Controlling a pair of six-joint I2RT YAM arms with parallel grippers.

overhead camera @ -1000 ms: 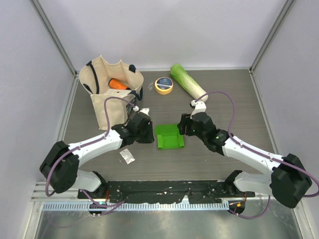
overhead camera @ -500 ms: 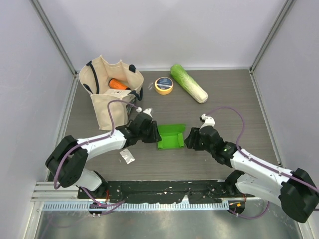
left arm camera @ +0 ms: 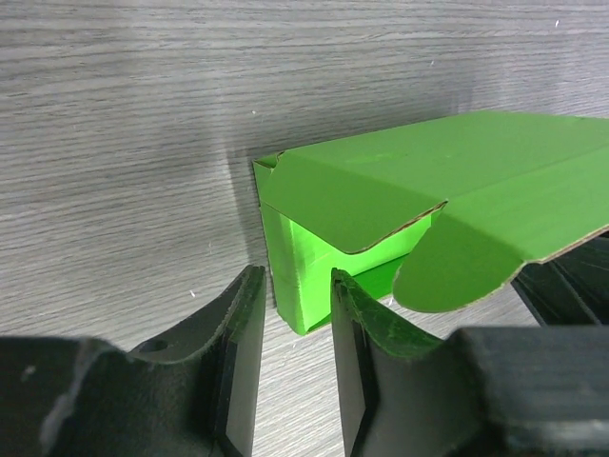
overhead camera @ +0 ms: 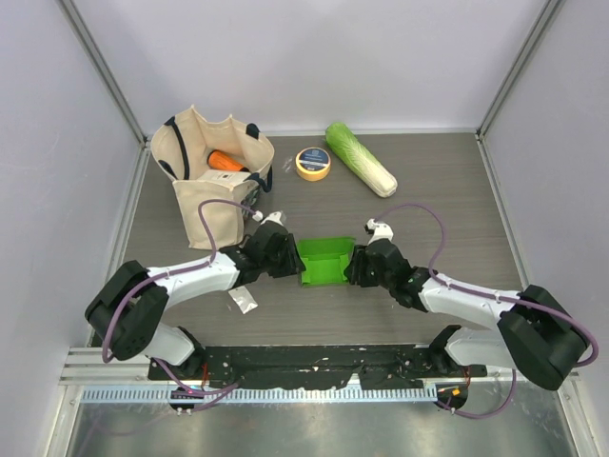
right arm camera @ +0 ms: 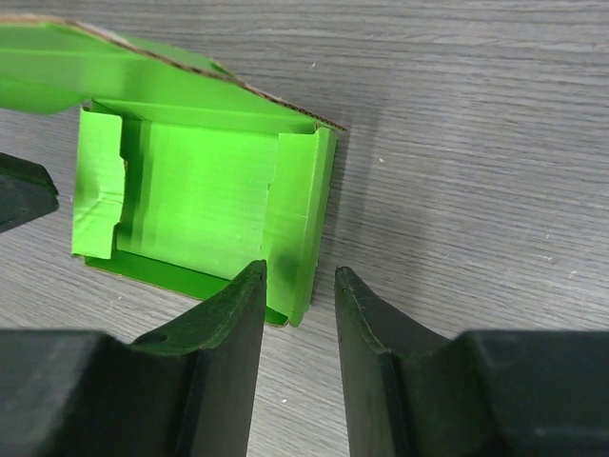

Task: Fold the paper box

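Your left pincer (left arm camera: 293, 286) and right pincer (right arm camera: 299, 278) gape slightly, a paper box (overhead camera: 322, 259) wall ahead of each; clamping crooked could crumple it.

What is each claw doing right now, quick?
Left claw: parted at the paper box corner; grip cannot be told.
Right claw: open, straddling the box's side wall, not clamped.

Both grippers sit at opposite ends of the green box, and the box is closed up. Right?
No: the paper box is open, its inside showing in the right wrist view. The left gripper and right gripper do sit at its opposite ends.
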